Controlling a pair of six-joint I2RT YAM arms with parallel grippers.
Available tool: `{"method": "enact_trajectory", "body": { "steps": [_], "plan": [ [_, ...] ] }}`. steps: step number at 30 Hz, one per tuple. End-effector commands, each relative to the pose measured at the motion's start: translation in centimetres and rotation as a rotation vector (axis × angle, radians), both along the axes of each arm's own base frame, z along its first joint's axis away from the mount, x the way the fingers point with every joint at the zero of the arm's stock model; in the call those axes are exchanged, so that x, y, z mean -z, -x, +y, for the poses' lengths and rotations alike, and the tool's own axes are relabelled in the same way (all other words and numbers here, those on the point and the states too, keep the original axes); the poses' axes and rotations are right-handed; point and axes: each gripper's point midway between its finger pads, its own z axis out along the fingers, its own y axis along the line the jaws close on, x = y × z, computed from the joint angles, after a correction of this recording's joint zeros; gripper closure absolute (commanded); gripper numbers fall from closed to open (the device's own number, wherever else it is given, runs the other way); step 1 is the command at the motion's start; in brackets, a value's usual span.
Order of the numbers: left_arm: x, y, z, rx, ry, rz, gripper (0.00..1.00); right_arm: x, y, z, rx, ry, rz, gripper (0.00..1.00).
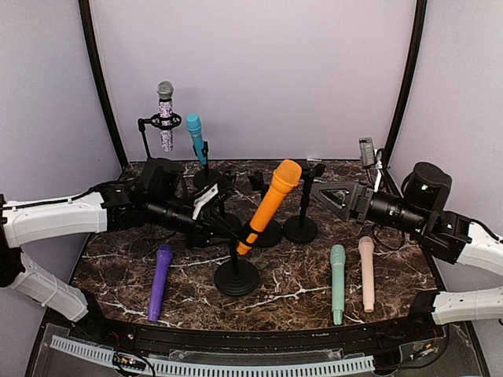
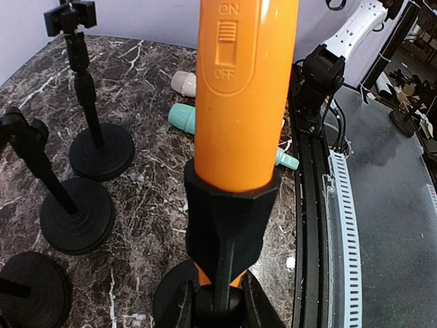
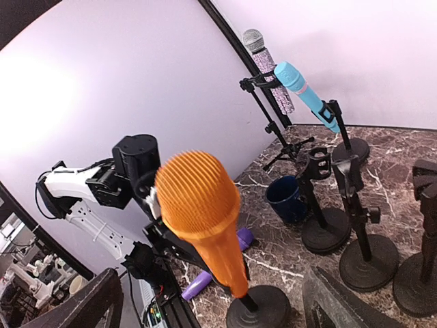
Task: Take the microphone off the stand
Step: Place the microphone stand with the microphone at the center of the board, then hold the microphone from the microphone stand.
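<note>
A dark marble table [image 1: 299, 290] sits inside pale lilac walls, with black poles running up the back corners. Near the middle of it the orange microphone [image 1: 271, 200] is seated in the black clip [image 2: 229, 225] of a stand [image 1: 236, 277] with a round base, its body leaning so that the ribbed head points up and to the right. In the left wrist view its ON/OFF switch faces the camera and its lower end is wedged into the clip. The left gripper [image 1: 224, 224] reaches in from the left and is clamped on the stand just under the clip, one finger [image 2: 184, 307] on each side of the joint there. The right gripper [image 1: 326, 195] hangs to the right of the microphone's head, not touching it, jaws spread wide with nothing between them. A purple microphone [image 1: 159, 281] lies flat on the table to the left of the stand's base, and a green microphone [image 1: 337, 283] and a pink microphone [image 1: 366, 272] lie side by side to the right. At the back a blue microphone [image 1: 196, 137] leans in its own stand beside a glittery silver microphone [image 1: 165, 114] on a tripod. Empty stands [image 1: 300, 228] are grouped just behind the orange one, and a dark blue mug [image 3: 287, 198] shows among them in the right wrist view.
</note>
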Motion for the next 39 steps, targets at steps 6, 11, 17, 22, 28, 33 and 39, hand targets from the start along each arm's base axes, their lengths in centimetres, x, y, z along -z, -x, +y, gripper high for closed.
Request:
{"method": "enact_trajectory", "body": {
  "steps": [6, 11, 17, 22, 28, 33, 39],
  "plan": [
    [-2.6, 0.1, -2.4, 0.087, 0.149, -0.127, 1.00, -1.4, -1.1, 3.9, 0.049, -0.061, -0.049, 0.07],
    [-0.8, 0.0, -2.3, 0.079, 0.132, -0.125, 1.00, 0.4, -2.1, 6.2, 0.088, 0.006, -0.027, 0.10],
    [0.9, 0.1, -2.4, 0.096, 0.101, -0.103, 1.00, 1.1, -3.8, 7.2, 0.180, 0.069, -0.014, 0.18],
    [2.0, 0.0, -2.4, 0.100, 0.066, -0.100, 1.00, 1.2, -4.2, 7.9, 0.196, 0.054, -0.016, 0.33],
    [2.9, -0.6, -2.3, 0.074, 0.033, -0.120, 1.00, 1.9, -4.1, 8.9, 0.168, 0.096, -0.014, 0.62],
    [3.5, -0.9, -2.2, 0.066, 0.006, -0.133, 1.00, 2.3, -3.9, 8.0, 0.186, 0.090, -0.014, 0.83],
    [4.1, -1.0, -2.4, 0.080, -0.014, -0.128, 1.00, 2.5, -2.7, 8.1, 0.113, 0.089, -0.059, 0.99]
  ]
}}
